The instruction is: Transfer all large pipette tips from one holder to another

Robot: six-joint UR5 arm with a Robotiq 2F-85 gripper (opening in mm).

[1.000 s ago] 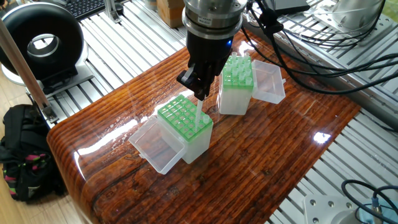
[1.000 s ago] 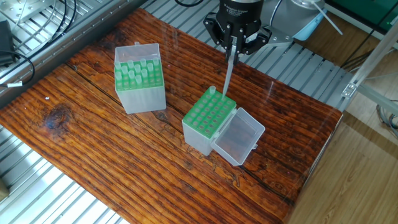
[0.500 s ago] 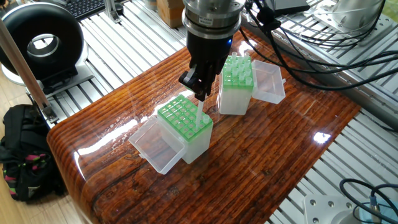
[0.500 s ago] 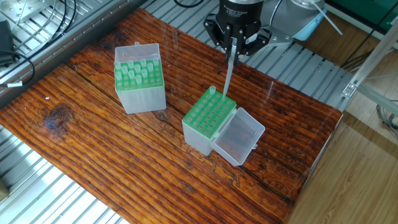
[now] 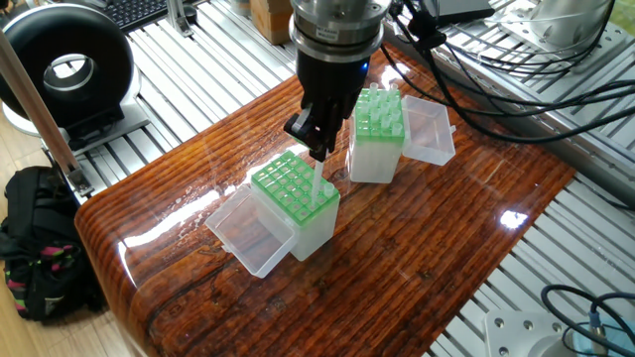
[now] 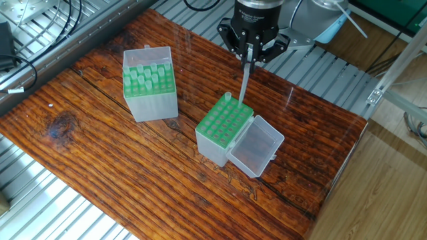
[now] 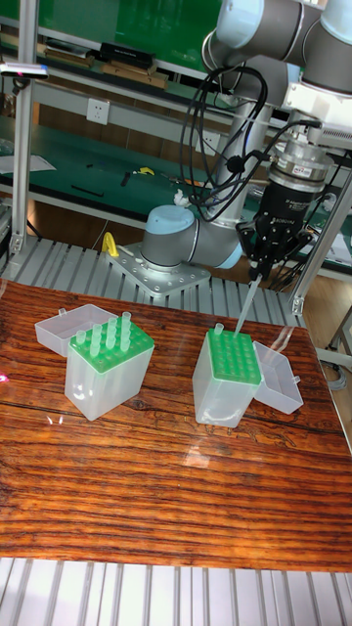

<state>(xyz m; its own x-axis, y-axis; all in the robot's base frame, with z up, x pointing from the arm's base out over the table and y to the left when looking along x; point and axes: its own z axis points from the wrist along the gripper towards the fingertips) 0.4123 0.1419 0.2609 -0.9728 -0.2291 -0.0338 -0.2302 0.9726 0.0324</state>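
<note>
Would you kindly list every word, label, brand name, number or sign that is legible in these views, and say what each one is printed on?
No text can be read in any view.
Tool: a dark band with faint light lettering on its body, too small and blurred to read.
Green racks and pipette tips: no markings visible.
Wooden table: no label or sign.

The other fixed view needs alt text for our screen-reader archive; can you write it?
A robot tool holds one translucent whitish pipette tip over a green-topped clear plastic rack holding a single tip at its far corner. A second green-topped rack, with many tips, stands apart on the glossy wooden table.
</note>
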